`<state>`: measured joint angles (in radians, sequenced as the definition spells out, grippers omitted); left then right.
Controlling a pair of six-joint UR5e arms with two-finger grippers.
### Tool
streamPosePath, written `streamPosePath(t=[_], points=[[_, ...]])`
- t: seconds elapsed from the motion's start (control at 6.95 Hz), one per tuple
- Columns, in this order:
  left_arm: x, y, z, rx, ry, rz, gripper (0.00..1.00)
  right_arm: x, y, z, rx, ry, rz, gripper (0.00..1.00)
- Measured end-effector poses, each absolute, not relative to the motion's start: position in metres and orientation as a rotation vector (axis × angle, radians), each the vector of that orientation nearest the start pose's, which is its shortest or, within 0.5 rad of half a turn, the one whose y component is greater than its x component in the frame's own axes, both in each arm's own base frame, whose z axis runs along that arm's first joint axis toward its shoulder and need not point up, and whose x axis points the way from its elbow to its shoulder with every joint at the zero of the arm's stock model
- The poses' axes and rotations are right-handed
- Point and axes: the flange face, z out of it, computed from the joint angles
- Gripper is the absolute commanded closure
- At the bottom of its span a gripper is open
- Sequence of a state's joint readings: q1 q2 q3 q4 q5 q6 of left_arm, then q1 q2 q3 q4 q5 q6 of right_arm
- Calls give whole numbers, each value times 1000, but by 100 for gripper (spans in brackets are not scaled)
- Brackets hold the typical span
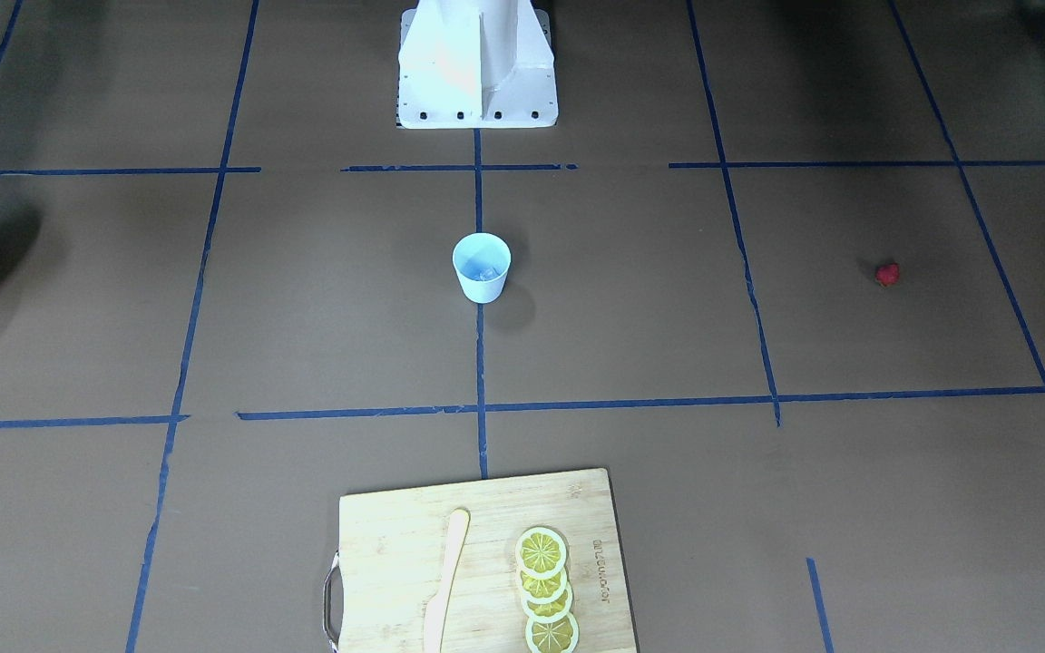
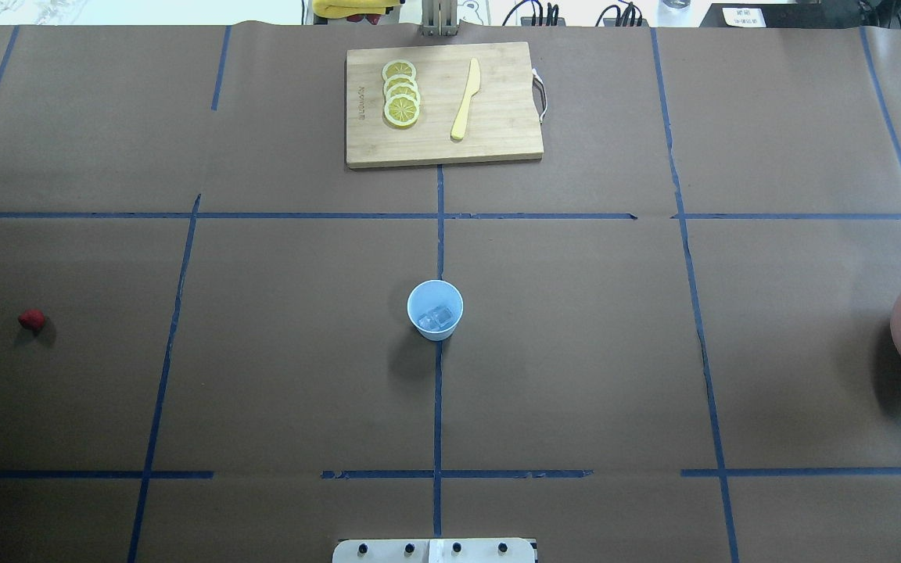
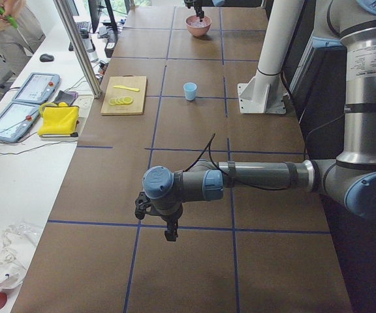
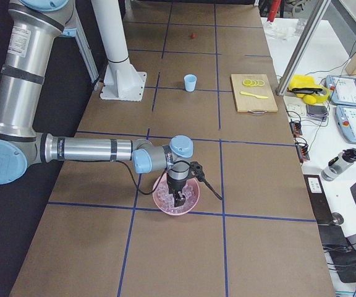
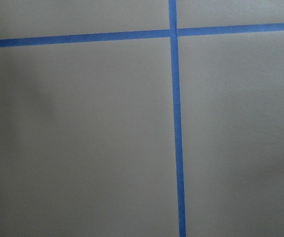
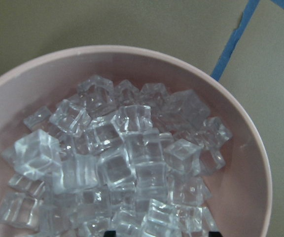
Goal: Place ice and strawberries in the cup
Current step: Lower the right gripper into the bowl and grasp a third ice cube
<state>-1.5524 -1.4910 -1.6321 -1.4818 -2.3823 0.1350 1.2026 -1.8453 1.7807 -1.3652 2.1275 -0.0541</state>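
One light blue cup (image 2: 435,310) at mid-table holds about two ice cubes (image 2: 436,317); one strawberry (image 2: 30,319) lies well apart; one pink bowl (image 6: 253,133) carries a heap of ice (image 6: 117,168) under the right gripper (image 4: 179,197); the left gripper (image 3: 170,232) hangs over bare table; how far either is open, or whether it grasps anything, I cannot tell.

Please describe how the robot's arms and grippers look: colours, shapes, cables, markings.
The left arm and right arm are silver-grey tubes with round joints capped in light blue, each bearing a printed label. A black cable runs along each forearm. The left gripper and right gripper are small and black.
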Motion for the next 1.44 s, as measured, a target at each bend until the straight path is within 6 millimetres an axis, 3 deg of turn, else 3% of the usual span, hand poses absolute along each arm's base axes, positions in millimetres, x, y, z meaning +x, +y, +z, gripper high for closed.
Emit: streamPosePath(t=[0.29,0.43,0.72,0.86,1.44], points=[[-53,-451,672,-54,816,101,0,-68,-390,666,46,-575,-459,37],[-53,-451,673,-55,816,101,0,-70,-390,666,46,-575,-463,43],[-53,-451,673,-56,816,100,0,-70,-390,666,48,-573,-468,83],[-53,-451,673,-56,816,100,0,-70,-390,667,48,-572,-471,93],[-53,-451,672,-53,815,102,0,-64,-392,655,77,-579,-483,94]])
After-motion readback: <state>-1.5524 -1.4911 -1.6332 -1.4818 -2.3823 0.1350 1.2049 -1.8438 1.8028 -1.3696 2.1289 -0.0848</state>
